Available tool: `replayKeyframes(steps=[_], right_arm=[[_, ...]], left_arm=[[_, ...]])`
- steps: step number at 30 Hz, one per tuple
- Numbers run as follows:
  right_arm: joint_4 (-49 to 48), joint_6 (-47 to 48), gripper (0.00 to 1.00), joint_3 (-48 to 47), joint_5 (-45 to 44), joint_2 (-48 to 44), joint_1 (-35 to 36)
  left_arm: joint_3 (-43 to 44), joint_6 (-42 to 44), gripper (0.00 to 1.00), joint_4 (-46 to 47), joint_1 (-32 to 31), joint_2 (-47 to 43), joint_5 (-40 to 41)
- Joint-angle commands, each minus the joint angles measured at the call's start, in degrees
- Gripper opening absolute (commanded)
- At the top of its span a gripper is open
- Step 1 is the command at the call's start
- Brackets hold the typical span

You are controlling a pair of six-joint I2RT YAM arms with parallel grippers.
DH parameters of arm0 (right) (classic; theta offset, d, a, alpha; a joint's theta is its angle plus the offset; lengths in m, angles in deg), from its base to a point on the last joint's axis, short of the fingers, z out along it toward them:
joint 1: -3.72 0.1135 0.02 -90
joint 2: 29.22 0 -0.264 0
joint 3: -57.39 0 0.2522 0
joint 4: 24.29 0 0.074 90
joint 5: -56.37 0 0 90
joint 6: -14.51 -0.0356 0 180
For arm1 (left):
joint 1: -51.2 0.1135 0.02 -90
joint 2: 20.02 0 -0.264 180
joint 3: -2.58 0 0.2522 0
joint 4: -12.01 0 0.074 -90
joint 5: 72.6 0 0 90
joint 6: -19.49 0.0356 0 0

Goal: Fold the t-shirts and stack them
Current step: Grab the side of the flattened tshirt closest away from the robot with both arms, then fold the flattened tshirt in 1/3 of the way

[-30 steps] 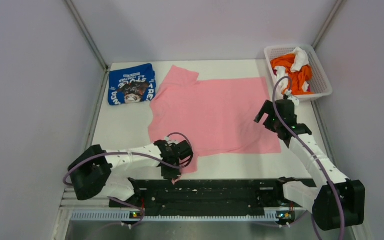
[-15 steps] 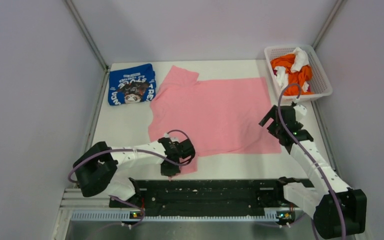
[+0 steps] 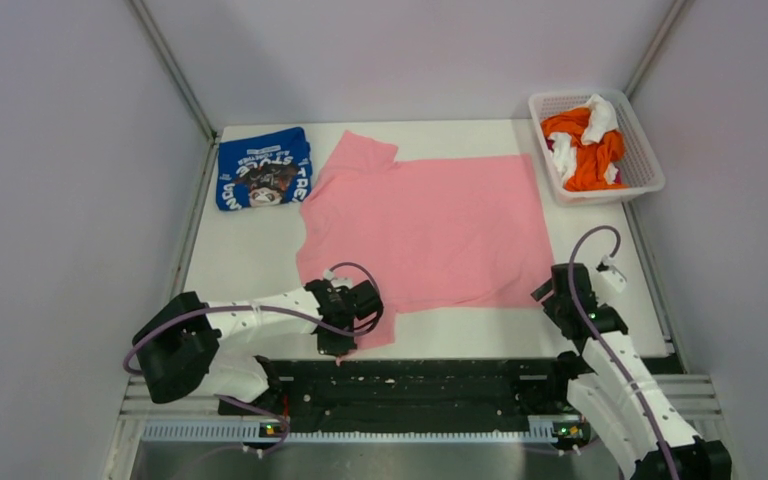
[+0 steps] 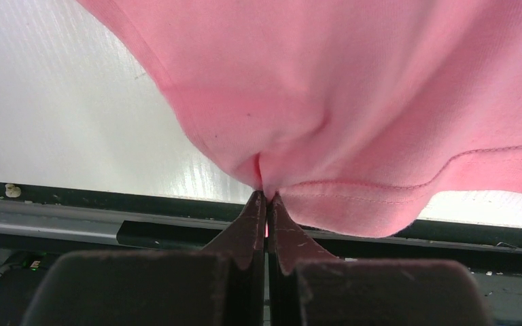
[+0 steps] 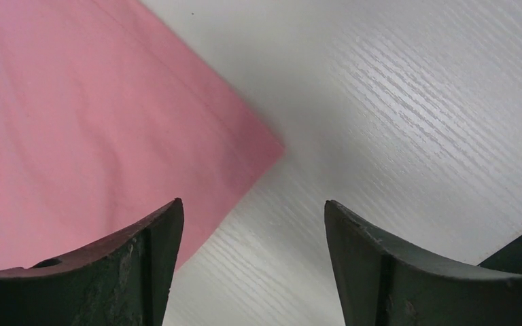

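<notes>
From above, we see the pink t-shirt spread flat across the middle of the white table, sleeves toward the left. The blue t-shirt lies folded at the far left corner, just beside the pink one's far sleeve. At the far right stands a white basket holding orange and white cloth. The left gripper sits at the pink shirt's near sleeve, close to the table's near edge. The right gripper is at the shirt's near right corner.

Through the left wrist camera, we see the left gripper clenched on a pinch of the pink t-shirt just above a stitched hem. The cloth puckers at the fingertips, with table behind it and a black rail below.

Through the right wrist camera, we see the right gripper spread wide and holding nothing. The pink t-shirt ends in a corner just ahead of the gap, flat on the table.
</notes>
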Motion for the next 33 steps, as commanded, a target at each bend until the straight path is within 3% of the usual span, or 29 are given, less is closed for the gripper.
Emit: replayKeyframes(steps=[1, 14, 17, 23, 33], right_arm=[[-3.89, -5.08, 0.71, 2.38, -1.78, -0.07, -0.19], [-13.68, -6.20, 0.50, 4.58, -0.58, 10.98, -0.18], [-15.50, -5.08, 0.39, 4.56, -0.06, 12.18, -0.22], [-12.00, -4.89, 0.00, 3.39, -0.66, 10.72, -0.24], [1.46, -6.26, 0.00, -0.30, -1.50, 2.53, -0.14]], left_arm=[[-0.04, -0.52, 0.00, 3.82, 0.07, -0.54, -1.90], [-1.06, 0.20, 0.00, 2.65, 0.46, -0.84, -1.53], [-0.91, 0.40, 0.00, 2.81, 0.58, -0.85, -1.43], [-1.13, -1.25, 0.00, 0.59, 0.73, -3.12, -1.86], [-5.59, -3.73, 0.00, -4.17, 0.52, -11.90, -6.18]])
